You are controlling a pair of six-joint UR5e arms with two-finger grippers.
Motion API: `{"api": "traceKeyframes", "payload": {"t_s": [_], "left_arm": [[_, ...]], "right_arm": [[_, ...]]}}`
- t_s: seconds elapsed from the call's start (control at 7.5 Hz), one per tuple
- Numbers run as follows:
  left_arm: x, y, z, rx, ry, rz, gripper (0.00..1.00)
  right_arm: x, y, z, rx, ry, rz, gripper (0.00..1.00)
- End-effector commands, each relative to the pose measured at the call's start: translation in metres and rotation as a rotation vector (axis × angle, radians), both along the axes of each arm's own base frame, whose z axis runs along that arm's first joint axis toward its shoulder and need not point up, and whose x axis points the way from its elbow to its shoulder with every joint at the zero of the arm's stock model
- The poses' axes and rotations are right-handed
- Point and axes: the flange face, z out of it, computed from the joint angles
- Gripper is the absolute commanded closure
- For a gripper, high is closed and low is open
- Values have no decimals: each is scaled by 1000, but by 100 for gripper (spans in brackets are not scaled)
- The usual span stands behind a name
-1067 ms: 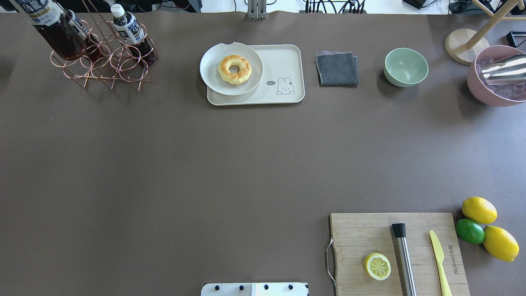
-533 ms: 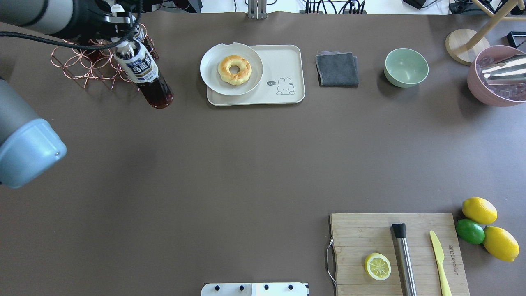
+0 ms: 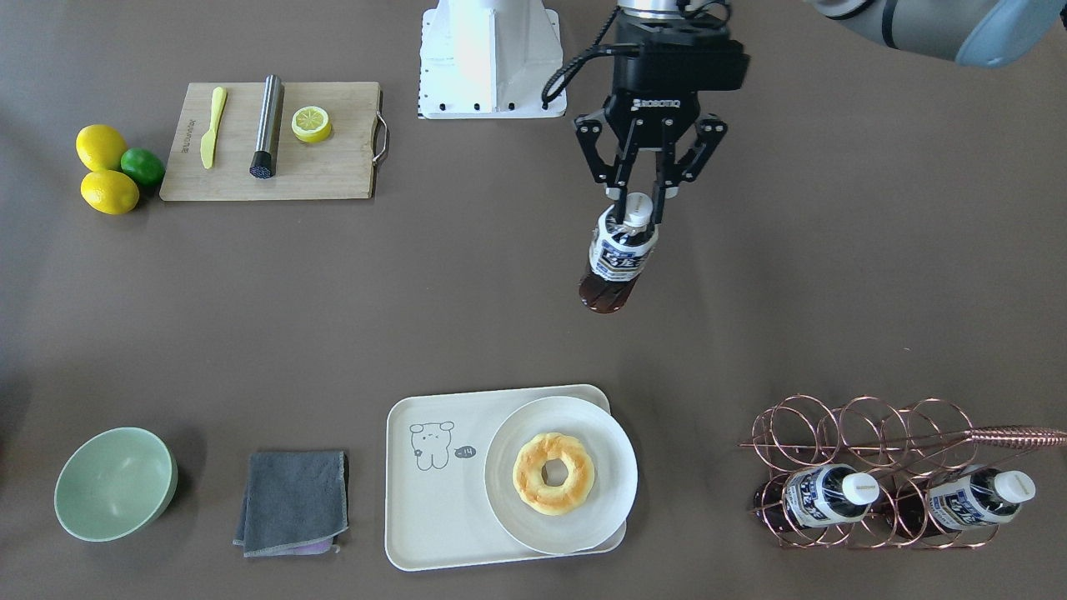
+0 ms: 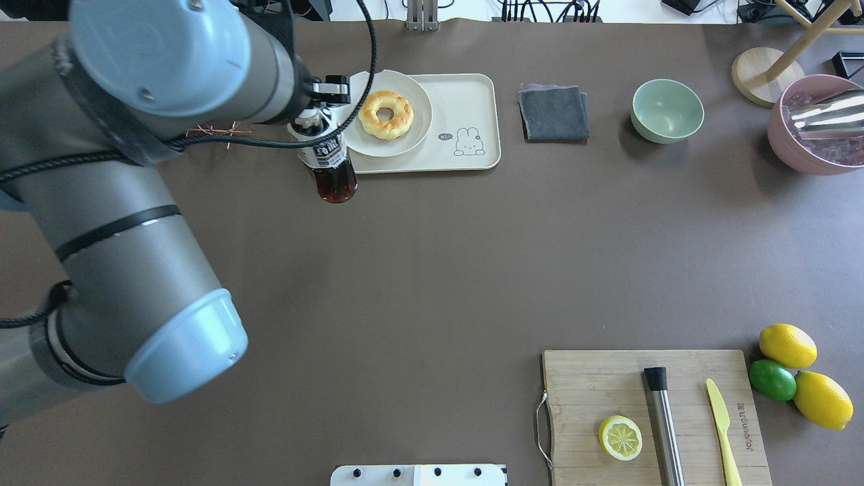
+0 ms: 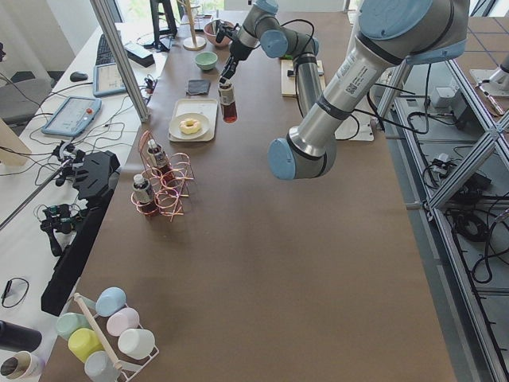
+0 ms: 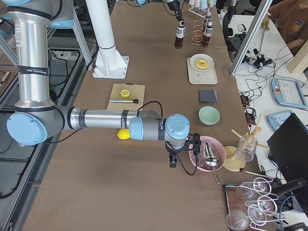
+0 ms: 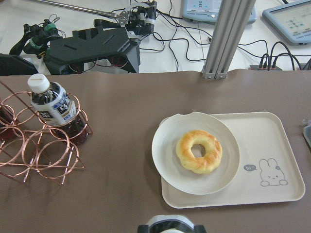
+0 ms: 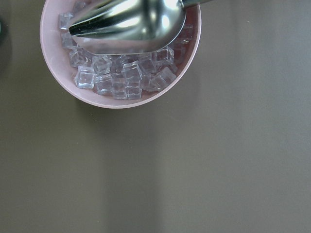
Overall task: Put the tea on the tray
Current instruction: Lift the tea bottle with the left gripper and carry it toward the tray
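Note:
The tea (image 3: 615,262) is a small bottle of dark liquid with a white cap, hanging tilted above the table. My left gripper (image 3: 638,204) is shut on its neck just under the cap. In the overhead view the tea (image 4: 331,169) hovers at the near left corner of the cream tray (image 4: 466,101), just outside its rim. The left wrist view looks down on the tray (image 7: 272,141), with the cap at the bottom edge. My right gripper (image 6: 173,161) hangs beside the pink bowl, and it is wide open.
A white plate (image 4: 351,135) with a doughnut (image 4: 385,114) fills the tray's left half. Two more bottles lie in the copper rack (image 3: 867,433). A grey cloth (image 4: 553,113), green bowl (image 4: 667,110), pink ice bowl (image 4: 793,152) and cutting board (image 4: 594,385) stand to the right.
My left arm has carried the tea from above the copper rack rightward to the tray's near left corner. The arm now covers the left of the overhead view.

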Motion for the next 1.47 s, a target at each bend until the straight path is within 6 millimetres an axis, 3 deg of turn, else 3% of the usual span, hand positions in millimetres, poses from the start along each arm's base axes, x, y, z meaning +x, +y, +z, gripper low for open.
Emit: {"api": "traceKeyframes", "payload": {"t_s": [0.0, 0.53, 1.07, 1.33], "left_arm": [[90, 54, -20, -4, 10, 6, 100], [147, 123, -19, 11, 22, 37, 100], [155, 121, -12, 3, 7, 36, 100], [167, 116, -5, 3, 7, 36, 100]], "right_arm": [[0, 0, 2, -3, 0, 0, 0], [0, 2, 7, -12, -2, -1, 0], [0, 4, 10, -19, -3, -2, 0], [1, 2, 7, -11, -2, 0, 0]]}}
